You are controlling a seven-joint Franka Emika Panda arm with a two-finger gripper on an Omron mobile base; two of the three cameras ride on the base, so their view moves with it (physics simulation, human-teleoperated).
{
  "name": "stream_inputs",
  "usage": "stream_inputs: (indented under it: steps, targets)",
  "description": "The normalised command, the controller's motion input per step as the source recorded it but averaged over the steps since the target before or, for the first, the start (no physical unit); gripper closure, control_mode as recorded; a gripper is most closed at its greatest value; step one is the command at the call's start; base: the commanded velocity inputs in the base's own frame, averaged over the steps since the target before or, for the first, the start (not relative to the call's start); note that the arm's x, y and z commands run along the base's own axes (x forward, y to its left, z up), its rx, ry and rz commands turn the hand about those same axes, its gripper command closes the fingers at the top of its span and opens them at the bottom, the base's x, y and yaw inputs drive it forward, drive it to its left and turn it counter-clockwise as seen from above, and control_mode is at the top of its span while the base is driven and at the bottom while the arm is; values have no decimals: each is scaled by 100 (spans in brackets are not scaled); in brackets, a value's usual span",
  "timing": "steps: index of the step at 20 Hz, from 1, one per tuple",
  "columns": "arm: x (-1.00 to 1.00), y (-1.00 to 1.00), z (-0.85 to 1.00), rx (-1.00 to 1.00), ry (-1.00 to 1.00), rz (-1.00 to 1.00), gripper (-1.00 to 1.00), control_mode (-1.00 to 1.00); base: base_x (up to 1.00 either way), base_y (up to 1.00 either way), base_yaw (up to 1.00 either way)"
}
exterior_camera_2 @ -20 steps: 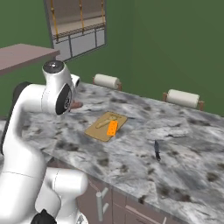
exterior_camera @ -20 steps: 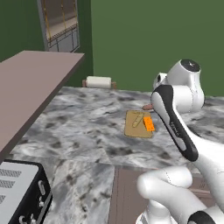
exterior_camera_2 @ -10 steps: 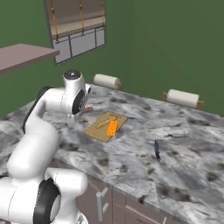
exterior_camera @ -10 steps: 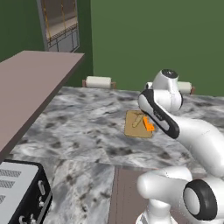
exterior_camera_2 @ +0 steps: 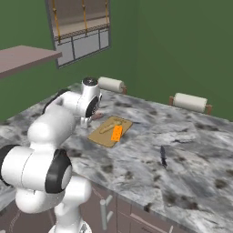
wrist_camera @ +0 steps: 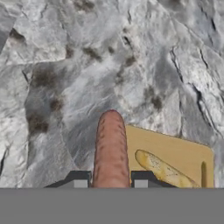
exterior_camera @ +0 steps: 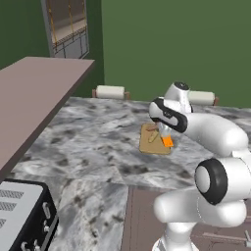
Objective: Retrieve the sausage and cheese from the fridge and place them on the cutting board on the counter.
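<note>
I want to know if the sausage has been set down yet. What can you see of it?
The sausage is a smooth reddish-brown link with a rounded tip. In the hand view it sticks out straight between the two dark fingertips, which are shut on it, so it is not set down yet. It hangs over the marbled counter, beside the edge of the cutting board. Its rear end is hidden.

One sausage [wrist_camera: 110,148], two paper-towel rolls [exterior_camera_2: 111,84]

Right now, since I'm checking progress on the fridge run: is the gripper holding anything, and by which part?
Yes. The gripper is shut on the sausage, gripped at one end, with the rest pointing out over the counter.
</note>
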Motion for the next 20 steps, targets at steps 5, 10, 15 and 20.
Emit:
stream_inputs:
  steps: [5, 10, 15, 20]
  targets:
    - [36, 0, -52, 6, 0, -4, 100, -100, 0, 0, 0]
    - [22, -3, -39, 2, 6, -3, 100, -100, 0, 0, 0]
    - [18, -13, -26, 0, 14, 0, 100, -100, 0, 0, 0]
    - [39, -5, -28, 5, 7, 0, 100, -100, 0, 0, 0]
